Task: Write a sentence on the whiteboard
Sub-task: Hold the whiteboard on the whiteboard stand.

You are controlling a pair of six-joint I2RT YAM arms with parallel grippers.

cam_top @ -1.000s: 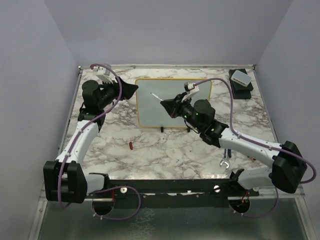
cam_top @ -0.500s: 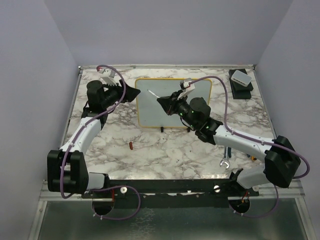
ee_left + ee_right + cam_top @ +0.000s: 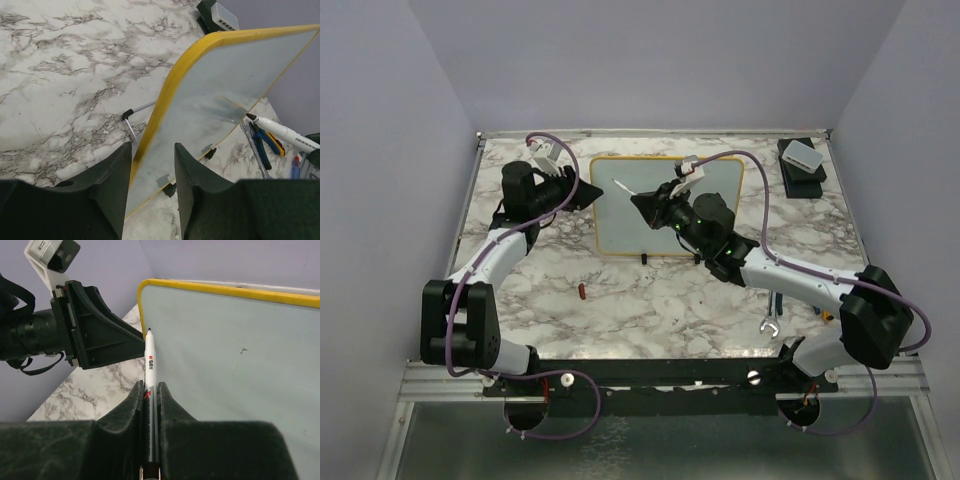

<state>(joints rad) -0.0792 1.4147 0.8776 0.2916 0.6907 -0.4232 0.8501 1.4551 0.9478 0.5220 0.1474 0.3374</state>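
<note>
The whiteboard (image 3: 690, 215) stands on small black feet at the middle back, its yellow rim (image 3: 172, 95) bright against a pale face. No sentence is in view on it, only a tiny dark speck (image 3: 243, 350). My right gripper (image 3: 149, 386) is shut on a white marker (image 3: 150, 365). The marker's uncapped black tip (image 3: 619, 183) is at the board's upper left, and I cannot tell whether it touches. My left gripper (image 3: 152, 147) straddles the board's left rim with a finger on each side. Whether its pads press the board does not show.
A small red cap (image 3: 581, 292) lies on the marble in front of the board. A white box on a black base (image 3: 802, 160) sits at the back right corner. A wrench (image 3: 769, 325) and blue-handled pliers (image 3: 265, 142) lie near the right arm.
My left gripper has moved right onto the board's left rim and its jaws have narrowed. The right arm has moved the marker only a little, near the board's upper left corner.
</note>
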